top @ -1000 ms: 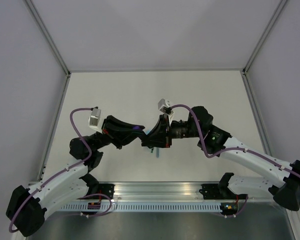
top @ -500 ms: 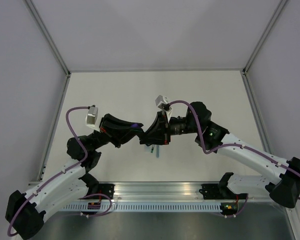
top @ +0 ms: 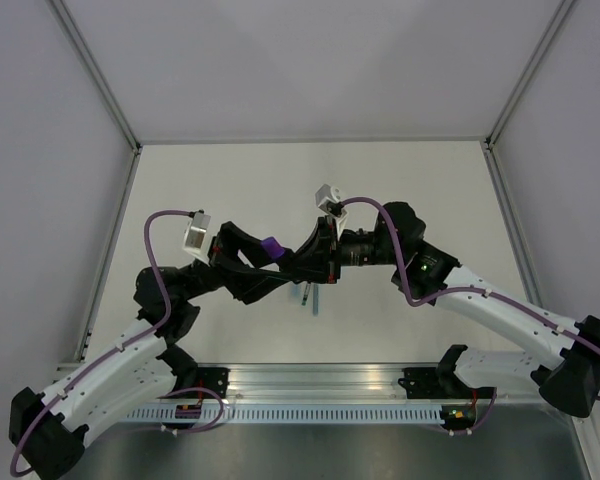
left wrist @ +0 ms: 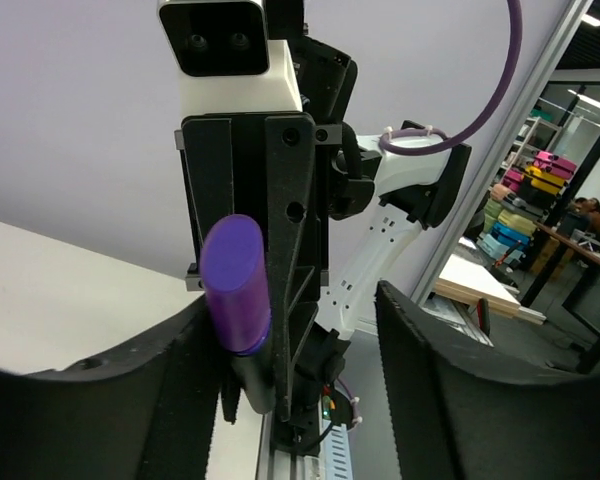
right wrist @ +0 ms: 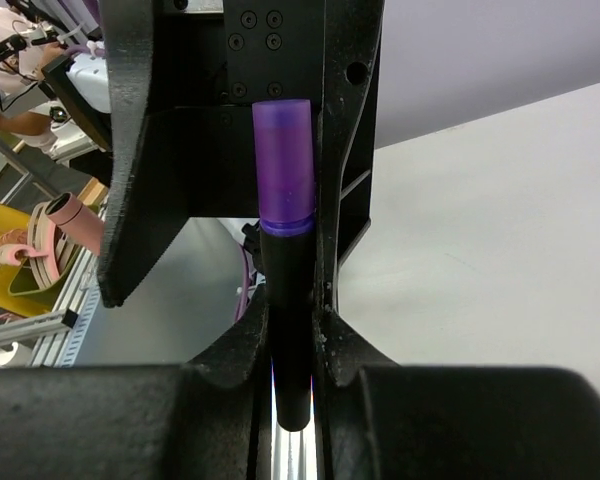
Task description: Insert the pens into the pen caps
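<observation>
The right end effector clenches the black-and-purple marker, with the purple cap at its twelve o'clock end. The left end effector is released.

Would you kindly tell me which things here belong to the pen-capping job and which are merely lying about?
Job: black marker, purple cap, loose thin pen.
Lying about: metal rail, purple cables.

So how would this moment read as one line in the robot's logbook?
purple cap: on black marker | right pincer: shut on marker | left pincer: open around cap
</observation>
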